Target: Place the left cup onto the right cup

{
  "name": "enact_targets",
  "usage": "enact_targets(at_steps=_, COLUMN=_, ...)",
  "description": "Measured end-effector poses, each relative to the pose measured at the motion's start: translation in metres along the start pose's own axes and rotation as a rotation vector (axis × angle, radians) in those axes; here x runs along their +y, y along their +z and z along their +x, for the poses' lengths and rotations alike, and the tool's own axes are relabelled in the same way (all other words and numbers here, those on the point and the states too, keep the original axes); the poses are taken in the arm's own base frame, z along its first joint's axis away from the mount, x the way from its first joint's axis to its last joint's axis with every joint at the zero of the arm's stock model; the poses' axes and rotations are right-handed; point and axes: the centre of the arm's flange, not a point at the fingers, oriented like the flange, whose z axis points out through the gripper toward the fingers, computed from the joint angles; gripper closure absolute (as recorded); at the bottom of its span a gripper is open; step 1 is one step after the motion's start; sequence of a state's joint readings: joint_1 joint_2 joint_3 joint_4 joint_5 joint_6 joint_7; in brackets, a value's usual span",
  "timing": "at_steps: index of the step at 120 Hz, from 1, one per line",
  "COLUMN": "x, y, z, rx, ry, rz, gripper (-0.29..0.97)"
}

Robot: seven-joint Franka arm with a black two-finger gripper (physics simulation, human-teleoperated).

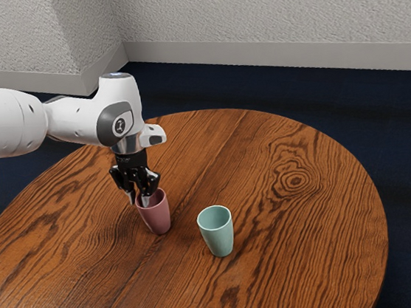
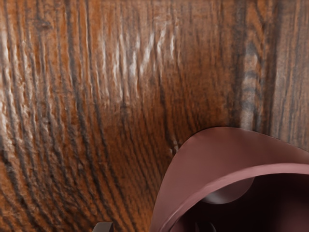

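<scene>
A dusty pink cup [image 1: 155, 213] stands upright on the round wooden table [image 1: 284, 189], at the exterior view's left of a teal cup [image 1: 216, 230], also upright. My black gripper [image 1: 144, 199] points straight down at the pink cup's near rim. In the wrist view the pink cup [image 2: 217, 164] looms large just under the hand. One fingertip [image 2: 103, 226] shows outside its wall and a dark tip inside it. The fingers straddle the wall with gaps on both sides, so the gripper is open. The two cups stand a short way apart.
The table's curved edge [image 1: 380, 253] runs along the exterior view's right and back. Beyond it lie dark blue carpet [image 1: 377, 97] and a pale wall [image 1: 263, 6]. My white arm [image 1: 53, 123] comes in from the upper left.
</scene>
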State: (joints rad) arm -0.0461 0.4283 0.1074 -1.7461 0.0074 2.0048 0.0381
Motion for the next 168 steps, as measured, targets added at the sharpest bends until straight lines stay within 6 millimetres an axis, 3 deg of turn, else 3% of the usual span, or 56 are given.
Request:
enact_targets(at_steps=112, x=-0.0001, y=0.0003, z=0.0001, rx=0.0, ry=-0.002, rz=0.002, gripper=0.75)
enact_targets(at_steps=168, x=0.0022, y=-0.0062, z=-0.0007, rx=0.011, ry=-0.001, rz=0.007, gripper=0.78)
